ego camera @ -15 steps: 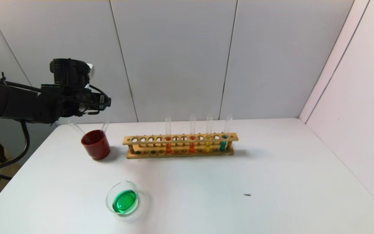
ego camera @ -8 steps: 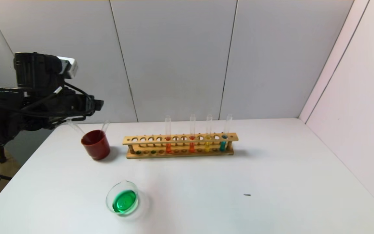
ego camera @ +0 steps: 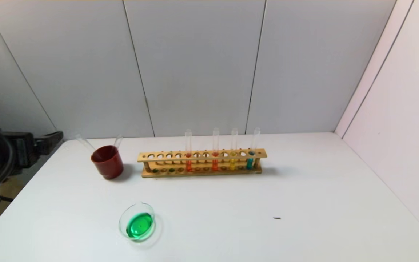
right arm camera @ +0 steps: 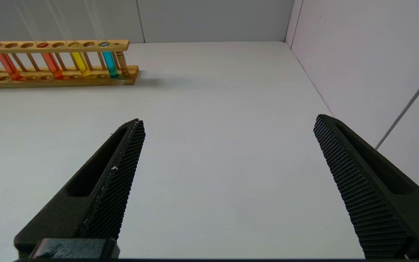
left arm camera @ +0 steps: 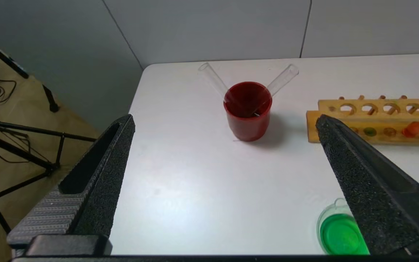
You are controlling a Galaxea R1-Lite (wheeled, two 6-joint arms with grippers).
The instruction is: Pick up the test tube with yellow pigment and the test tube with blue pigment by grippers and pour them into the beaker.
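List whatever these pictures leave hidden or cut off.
- Left gripper: in the head view the frame's left edge cuts most of it off.
- Beaker: in the left wrist view one finger covers part of it.
- Rack: cut off by an edge in both wrist views.
- Right gripper: absent from the head view.

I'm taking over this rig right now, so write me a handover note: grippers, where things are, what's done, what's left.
Left gripper: open, empty, at the table's left edge.
Right gripper: open, empty, above bare table.
Beaker: near the front, holds green liquid.
Two empty tubes lean in the red cup.
Rack holds four filled tubes.
Done: both pours, apparently. Left: nothing evident.
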